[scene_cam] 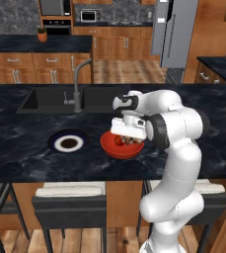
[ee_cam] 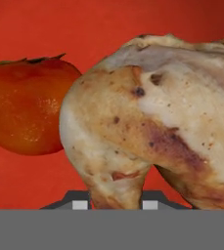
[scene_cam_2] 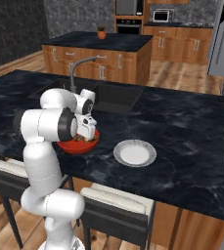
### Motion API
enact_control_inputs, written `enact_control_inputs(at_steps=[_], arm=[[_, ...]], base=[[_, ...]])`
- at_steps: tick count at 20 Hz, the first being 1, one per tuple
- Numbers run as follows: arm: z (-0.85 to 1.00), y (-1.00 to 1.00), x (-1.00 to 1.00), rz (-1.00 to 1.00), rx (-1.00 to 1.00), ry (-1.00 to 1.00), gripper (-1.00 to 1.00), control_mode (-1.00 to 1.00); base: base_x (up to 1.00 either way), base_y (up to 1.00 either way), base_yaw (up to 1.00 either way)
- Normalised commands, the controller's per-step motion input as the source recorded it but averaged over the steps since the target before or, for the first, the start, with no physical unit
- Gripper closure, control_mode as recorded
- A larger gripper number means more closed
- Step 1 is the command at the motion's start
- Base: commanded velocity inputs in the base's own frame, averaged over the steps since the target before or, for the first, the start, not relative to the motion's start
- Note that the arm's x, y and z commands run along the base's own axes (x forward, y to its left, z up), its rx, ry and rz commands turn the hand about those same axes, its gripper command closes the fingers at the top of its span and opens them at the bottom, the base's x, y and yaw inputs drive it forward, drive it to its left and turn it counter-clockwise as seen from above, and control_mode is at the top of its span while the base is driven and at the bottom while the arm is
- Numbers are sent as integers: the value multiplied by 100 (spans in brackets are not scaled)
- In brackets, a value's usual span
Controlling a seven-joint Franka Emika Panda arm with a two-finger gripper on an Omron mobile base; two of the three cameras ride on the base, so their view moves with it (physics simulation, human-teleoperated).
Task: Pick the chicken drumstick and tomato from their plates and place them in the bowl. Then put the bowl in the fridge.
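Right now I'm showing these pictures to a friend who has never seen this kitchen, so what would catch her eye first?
The white arm bending over a bright red bowl on the dark counter, its pincer closed on a chicken drumstick with a tomato beside it in the bowl. Next, two bare plates flanking the bowl: a navy-rimmed plate and a pale plate.

No text, label, brand, number or sign can be read anywhere in these pictures.
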Motion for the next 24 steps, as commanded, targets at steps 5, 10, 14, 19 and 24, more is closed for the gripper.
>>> enact_control_inputs(at_steps=[5, 10, 14, 19, 24], arm=[[-16, 24, 0, 0, 1, 8, 100, -100], [-18, 26, -13, 0, 1, 7, 100, -100], [-15, 29, -13, 0, 4, 1, 100, -100], [-16, 24, -15, 0, 4, 3, 100, -100], [-17, 17, -21, 0, 7, 5, 100, -100]], base=[[0, 0, 0], [0, 0, 0], [0, 0, 0], [0, 0, 0], [0, 0, 0]])
